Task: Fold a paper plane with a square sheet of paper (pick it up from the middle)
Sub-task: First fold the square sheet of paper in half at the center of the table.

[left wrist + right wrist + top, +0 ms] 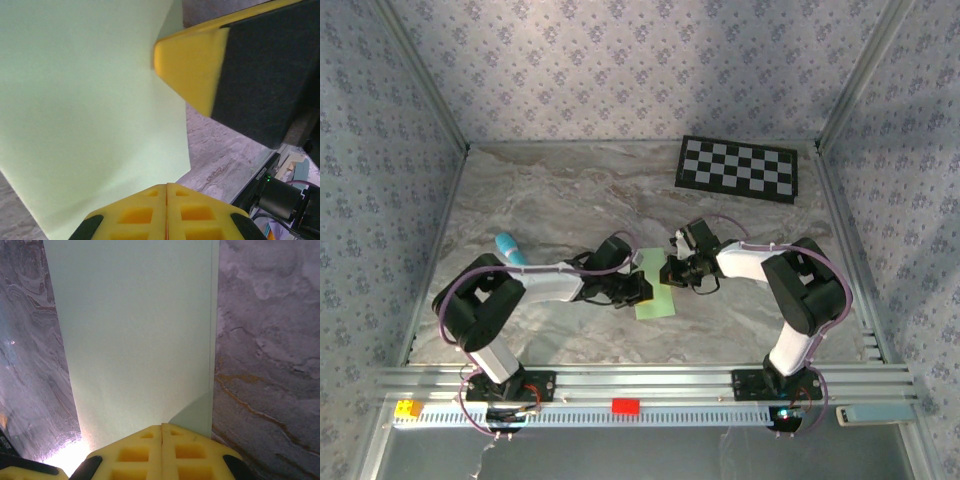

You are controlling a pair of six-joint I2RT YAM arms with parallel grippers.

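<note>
The square sheet of paper [656, 296], pale mint green, lies folded into a narrow upright rectangle at the middle of the marble table [550, 190]. My left gripper [640, 290] is at its left edge. In the left wrist view its jaws [166, 184] are shut on the sheet's near edge, and the paper [90, 100] bows slightly. My right gripper [670, 270] comes in from the right, shut, its tips [161, 426] resting on the flat paper [135, 330] beside a folded layer's edge. One yellow finger [190, 70] of it touches the paper in the left wrist view.
A black-and-white checkerboard [738, 168] lies at the back right. A small cyan-blue stick [510, 248] sits just behind the left arm. The aluminium rail at the near edge carries a red block [625, 405] and a yellow block [410, 408]. Patterned walls enclose the table.
</note>
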